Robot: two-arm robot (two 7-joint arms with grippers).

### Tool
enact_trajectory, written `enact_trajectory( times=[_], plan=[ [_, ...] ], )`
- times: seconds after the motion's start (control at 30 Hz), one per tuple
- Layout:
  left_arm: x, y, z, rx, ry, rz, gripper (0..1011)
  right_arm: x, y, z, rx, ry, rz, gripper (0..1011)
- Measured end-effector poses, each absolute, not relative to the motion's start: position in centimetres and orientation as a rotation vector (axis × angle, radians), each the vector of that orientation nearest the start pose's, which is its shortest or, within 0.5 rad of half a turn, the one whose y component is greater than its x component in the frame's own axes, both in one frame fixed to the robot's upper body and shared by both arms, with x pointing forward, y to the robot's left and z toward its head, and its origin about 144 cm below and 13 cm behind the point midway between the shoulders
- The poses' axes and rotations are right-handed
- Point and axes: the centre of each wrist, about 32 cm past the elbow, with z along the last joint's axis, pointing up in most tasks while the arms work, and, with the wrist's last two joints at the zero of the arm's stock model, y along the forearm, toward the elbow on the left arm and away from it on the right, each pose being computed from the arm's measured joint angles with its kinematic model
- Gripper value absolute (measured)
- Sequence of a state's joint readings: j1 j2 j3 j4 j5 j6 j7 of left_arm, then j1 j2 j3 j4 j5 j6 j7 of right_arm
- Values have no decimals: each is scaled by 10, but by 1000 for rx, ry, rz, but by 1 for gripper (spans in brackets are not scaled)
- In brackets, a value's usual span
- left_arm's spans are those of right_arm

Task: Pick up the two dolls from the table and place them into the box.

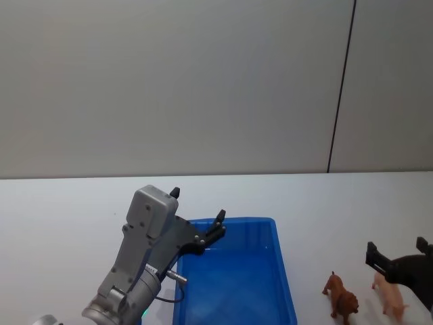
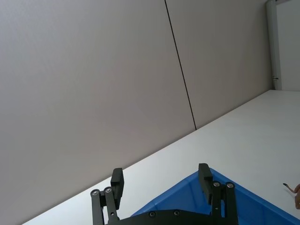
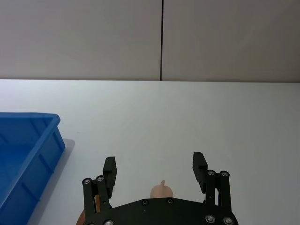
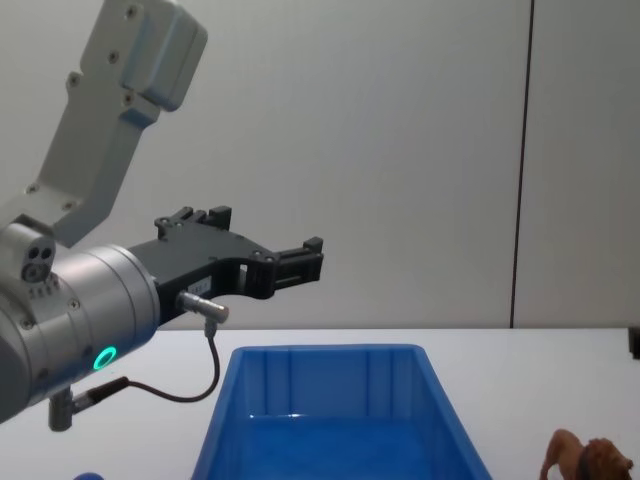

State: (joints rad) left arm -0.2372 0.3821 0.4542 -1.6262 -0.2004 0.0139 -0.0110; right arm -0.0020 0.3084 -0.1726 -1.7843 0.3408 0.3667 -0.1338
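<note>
Above pale pink plastic pig (image 1: 391, 298), right claw (image 1: 397, 249) gapes, might clip brown plastic lion (image 1: 342, 302), seemingly close; left claw (image 1: 197, 205) open above blue plastic bin (image 1: 285, 271).

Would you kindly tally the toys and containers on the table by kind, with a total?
Toy animals: 2, a brown lion and a pink pig
Blue box: 1
Total: 3

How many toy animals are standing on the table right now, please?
2: the brown lion stands just right of the blue box, and the pink pig stands right of the lion, beneath the open right gripper.
</note>
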Motion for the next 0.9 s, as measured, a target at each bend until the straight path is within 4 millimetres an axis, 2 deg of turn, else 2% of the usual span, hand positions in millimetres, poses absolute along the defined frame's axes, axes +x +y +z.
enact_trajectory(
  times=[0.9],
  plan=[
    [492, 198, 1204, 61, -268, 1124, 1002, 449, -256, 1168, -284, 271, -1444, 1001]
  ],
)
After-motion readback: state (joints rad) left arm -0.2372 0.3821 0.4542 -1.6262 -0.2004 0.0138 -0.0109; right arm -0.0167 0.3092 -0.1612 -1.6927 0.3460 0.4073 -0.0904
